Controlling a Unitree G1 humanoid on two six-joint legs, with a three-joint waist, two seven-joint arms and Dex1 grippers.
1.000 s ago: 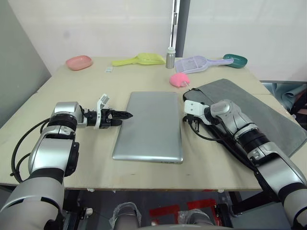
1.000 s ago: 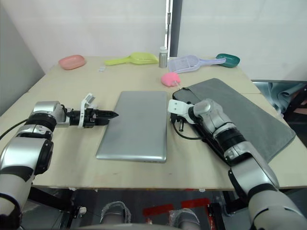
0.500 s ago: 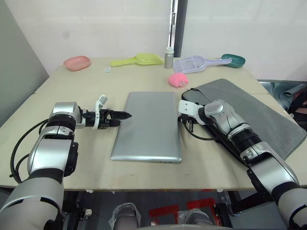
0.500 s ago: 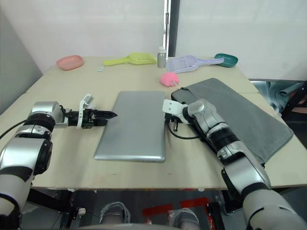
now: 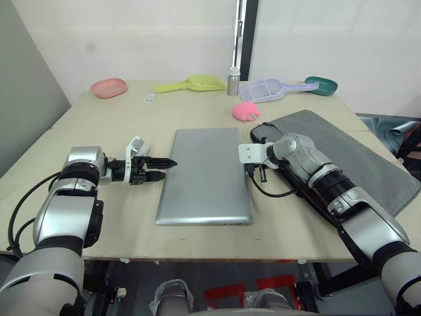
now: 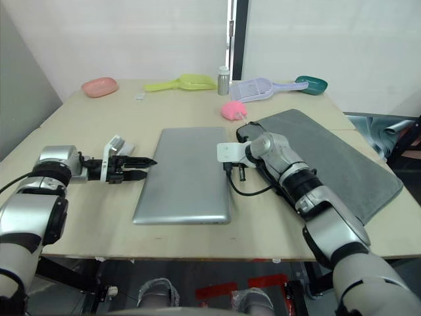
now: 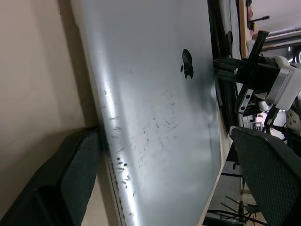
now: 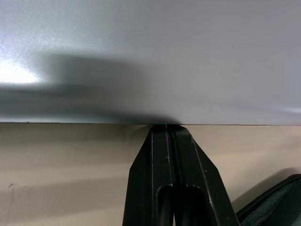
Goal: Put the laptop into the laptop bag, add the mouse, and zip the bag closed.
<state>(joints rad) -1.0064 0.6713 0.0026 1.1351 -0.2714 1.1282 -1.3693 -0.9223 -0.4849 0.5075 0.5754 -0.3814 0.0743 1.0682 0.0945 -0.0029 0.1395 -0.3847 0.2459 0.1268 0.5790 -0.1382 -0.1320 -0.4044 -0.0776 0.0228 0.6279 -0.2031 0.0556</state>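
The task looks barely begun: nothing is packed yet and the zip work is all ahead. Nearest, the silver laptop lies flat and shut on the wooden table, outside the bag, with a gripper at each long side. The left gripper lies low on the tabletop with its two black fingers spread, their tips at the laptop's left edge; the left wrist view shows one finger beside that edge and the other well off it. The right gripper has its fingers pressed together with nothing between them, their tips right at the laptop's right edge. Just beyond that arm, the grey laptop bag lies flat on the table's right side, close beside the laptop; whether its zipper is open I cannot tell. Farther back sit a pink plush, a small metal bottle, scoops and a pink dish. The mouse cannot be made out.
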